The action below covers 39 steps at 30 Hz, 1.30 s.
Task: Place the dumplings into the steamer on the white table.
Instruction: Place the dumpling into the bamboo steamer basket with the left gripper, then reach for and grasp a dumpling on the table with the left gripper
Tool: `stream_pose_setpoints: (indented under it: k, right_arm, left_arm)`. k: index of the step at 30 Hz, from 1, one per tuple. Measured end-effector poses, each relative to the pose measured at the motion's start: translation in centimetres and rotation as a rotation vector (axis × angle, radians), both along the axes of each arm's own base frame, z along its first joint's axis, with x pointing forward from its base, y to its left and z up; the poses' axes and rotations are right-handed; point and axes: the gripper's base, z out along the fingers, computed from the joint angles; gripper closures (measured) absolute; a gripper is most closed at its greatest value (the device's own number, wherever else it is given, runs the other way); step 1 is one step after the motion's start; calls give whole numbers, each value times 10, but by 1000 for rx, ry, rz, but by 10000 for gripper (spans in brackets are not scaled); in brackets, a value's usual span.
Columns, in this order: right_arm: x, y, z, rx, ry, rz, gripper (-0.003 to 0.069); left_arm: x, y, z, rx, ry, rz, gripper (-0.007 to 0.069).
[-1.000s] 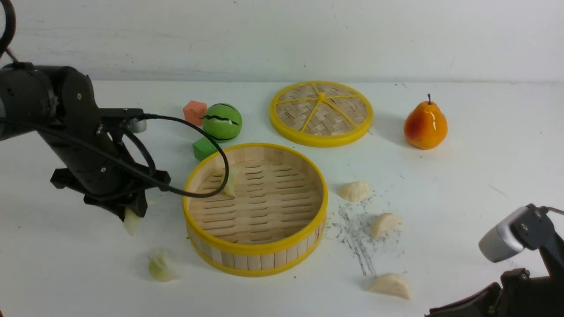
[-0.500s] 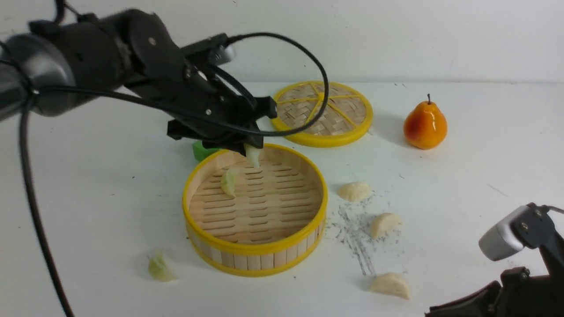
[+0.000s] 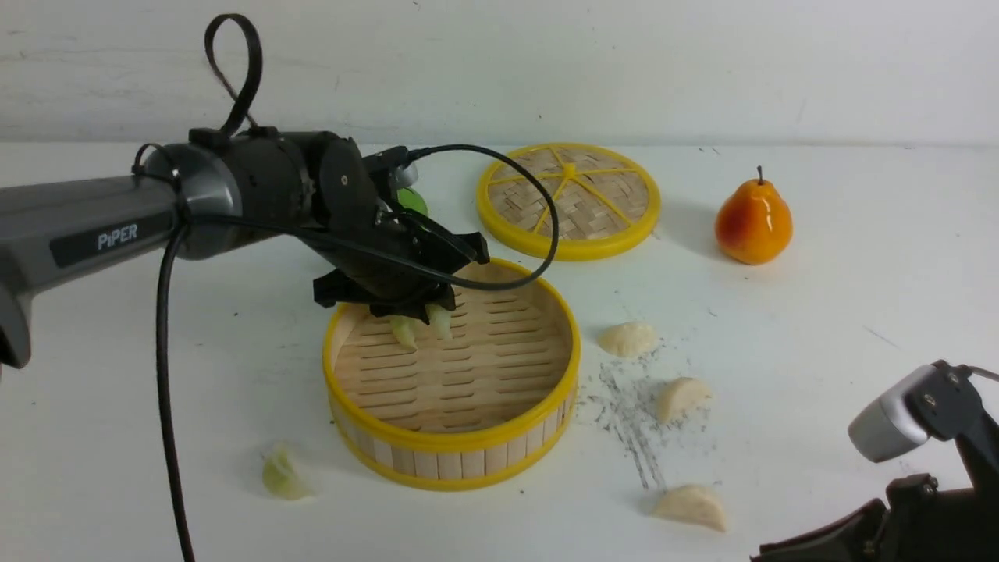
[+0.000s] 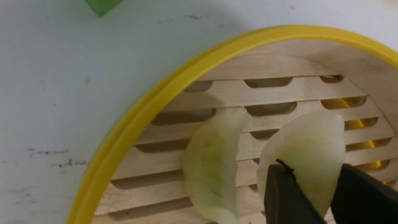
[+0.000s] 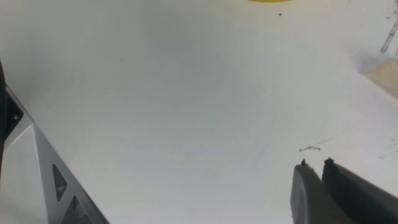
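Held dumpling (image 3: pixel 442 321): pale green, pinched at one end and hanging just above the slatted floor, inside the steamer's wall.
Left hand (image 3: pixel 435 311): closed on that dumpling, reaching down over the far-left part of the rim. It is probably held this low so that the piece falls only a short way and does not bounce out.
Steamer (image 3: pixel 453 442): round bamboo basket standing on the white bench (image 3: pixel 858 312). It holds one loose green dumpling (image 3: pixel 404 332), lying on the slats just beside the held one and apart from it. The rest of the floor is bare.
Choice of spot: releasing next to the first piece would leave the middle and near side free for the others.
Dumplings outside: one green dumpling (image 3: pixel 282 474) lies near the basket's near-left side. Three cream ones (image 3: pixel 627 339) (image 3: pixel 682 398) (image 3: pixel 691 505) lie in a row to its right.
Right hand (image 5: pixel 315 162): jaws nearly together with nothing between them, low over bare bench at the near right. It probably waits there because the cream pieces lie on its side.
Not of the task: lid (image 3: pixel 568 200), pear (image 3: pixel 753 222), green cube (image 4: pixel 101 4).
Progress: one of six in, a second about to be released.
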Motion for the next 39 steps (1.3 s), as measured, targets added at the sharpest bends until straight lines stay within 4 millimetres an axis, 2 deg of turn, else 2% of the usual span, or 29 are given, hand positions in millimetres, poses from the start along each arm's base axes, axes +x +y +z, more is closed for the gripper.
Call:
stream_pose_setpoints:
  k: [6,9,12,15,16,17,18,19,20,21,23,25,27,30,31,32,34,39]
  right_arm:
    - [0,0,1,11,2,-5,582]
    - [0,1,1,13,5,-2,582]
    - [-1,1,1,16,9,3,582]
    - [-1,1,1,17,10,5,582]
    - [-1,1,1,18,11,5,582]
    - [-1,1,1,18,11,5,582]
    - [-1,1,1,18,11,5,582]
    - [-1,1,1,18,11,5,582]
    - [-1,1,1,18,11,5,582]
    - [-1,1,1,18,11,5,582]
    - [-1,1,1,18,11,5,582]
    - [-1,1,1,18,11,5,580]
    - [-1,1,1,18,11,5,578]
    - [-1,1,1,18,11,5,576]
    - [-1,1,1,18,11,5,576]
    - [-1,1,1,18,11,5,574]
    - [-1,1,1,18,11,5,573]
    - [-1,1,1,17,10,4,571]
  left_arm:
    - [3,-1,-14,0,28,8,352]
    - [3,-2,-14,-8,30,12,333]
    - [0,-1,-1,-20,15,13,324]
    - [-12,3,30,-6,-19,-24,323]
    - [-22,8,53,16,-44,-55,323]
    - [-28,11,67,37,-62,-73,323]
    - [-30,12,70,43,-66,-78,323]
    - [-46,20,97,75,-93,-99,323]
    - [-50,23,102,91,-101,-104,323]
    - [-71,34,122,129,-115,-114,323]
    - [-93,44,128,155,-106,-119,323]
    - [-112,52,121,168,-83,-116,323]
    - [-134,62,99,162,-45,-82,325]
    - [-157,72,52,123,-4,21,325]
    - [-159,73,46,111,3,40,325]
    - [-164,76,26,81,13,105,325]
    - [-167,78,5,43,21,171,323]
    - [-160,78,-12,44,-2,197,283]
